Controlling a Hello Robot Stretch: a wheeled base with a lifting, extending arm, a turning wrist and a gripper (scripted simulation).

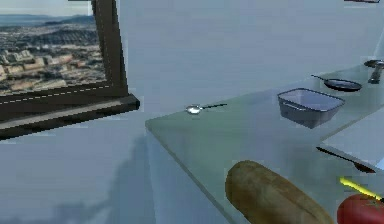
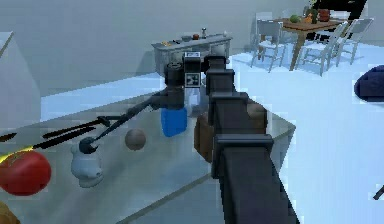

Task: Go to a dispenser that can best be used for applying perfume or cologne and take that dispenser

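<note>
The arm (image 2: 235,140) stood extended across the table (image 2: 150,185), judged so as to bring the pincer (image 2: 163,98) to the task's thing. The pincer reached left from the arm's far end, its tips at a pale grey bottle-like vessel that stood upright on the table. By its position this vessel was judged to be the dispenser, though its shape did not confirm this. Because it stood on the table at the pincer's tips, it could not be told whether the pincer held anything, nor whether the two touched.

Left of a small blue container lay a brown round item (image 2: 135,140); nearer and further left stood the pale grey vessel (image 2: 90,163) and a red fruit (image 2: 20,172). What either vessel contained could not be determined.

In the forward view a grey square bowl (image 1: 310,105) sat on the table with no contents discernible. A dark pan (image 1: 342,84) lay beyond it, a spoon (image 1: 200,108) at the far-left edge, and a loaf (image 1: 270,195) near
</note>
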